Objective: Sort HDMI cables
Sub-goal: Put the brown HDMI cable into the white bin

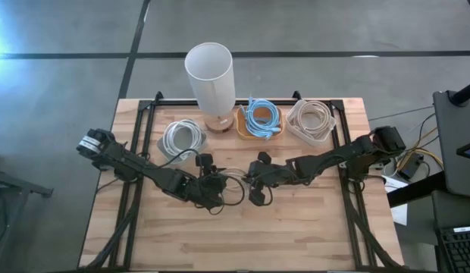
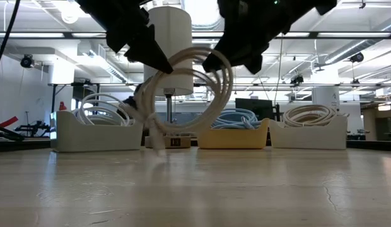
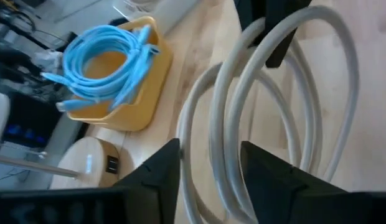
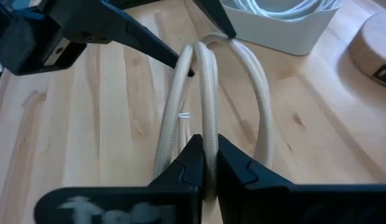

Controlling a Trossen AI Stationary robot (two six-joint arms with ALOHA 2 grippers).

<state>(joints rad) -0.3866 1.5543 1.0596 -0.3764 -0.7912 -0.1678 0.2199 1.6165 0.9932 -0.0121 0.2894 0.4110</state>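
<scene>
Your two arms meet over the middle of the wooden bench [image 1: 296, 235], with a beige coil [image 2: 189, 94] hanging between them, lifted clear of the wood in the low view. Your right tool [image 4: 207, 163] is clenched on a strand of that coil; the wrist view shows both fingers pinched tight against the cable. Your left tool [image 3: 208, 165] has its fingers spread, and loops of the coil run through the gap between them; you cannot tell from these views whether either finger touches the cable. From above, the left tool [image 1: 212, 184] sits just left of the bench centre and the right tool [image 1: 255, 180] just right of it, close together. Along the far edge of the bench you see three bins in a row: a grey-white bin [image 1: 161, 144] holding a white coil [image 1: 183, 136], a yellow bin [image 1: 241, 130] holding a light blue coil [image 1: 262, 117], and a pale bin [image 1: 296, 133] holding a tan coil [image 1: 312, 115]. A tall white cylinder [image 1: 211, 76] on a round wooden base [image 1: 218, 121] stands between the first two bins.
</scene>
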